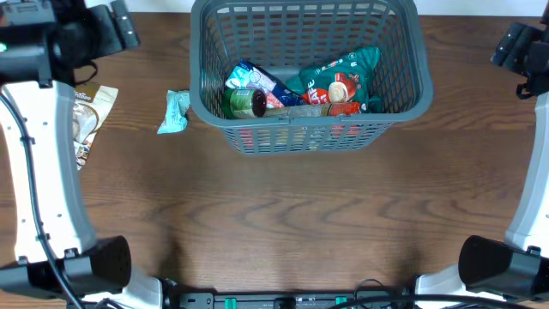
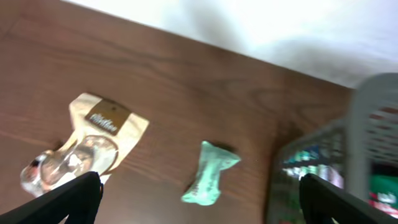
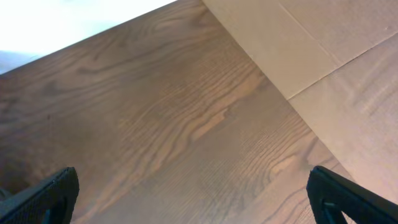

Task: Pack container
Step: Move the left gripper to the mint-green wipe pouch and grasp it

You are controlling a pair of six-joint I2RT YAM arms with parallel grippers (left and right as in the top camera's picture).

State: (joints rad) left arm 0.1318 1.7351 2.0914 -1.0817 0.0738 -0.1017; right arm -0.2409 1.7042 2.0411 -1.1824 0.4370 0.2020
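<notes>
Table [image 1: 274,223]: dark wood grain, carries everything.

Container [image 1: 292,136]: grey slotted basket, far centre of the table, upright. Inside: a teal-green packet [image 1: 347,73] at right, a blue-and-white packet [image 1: 253,79] and a green jar [image 1: 244,103] at left (lying jumbled, touching one another).

Left pincer [image 2: 200,208]: spread wide, holding nothing, touching nothing. It hangs above the table left of the container.

Right pincer [image 3: 196,199]: also spread wide, empty, over bare wood at the far right.

Beige pouch [image 1: 90,116]: flat at the far left.

Mint packet [image 1: 174,112]: just beside the container's left wall.
</notes>
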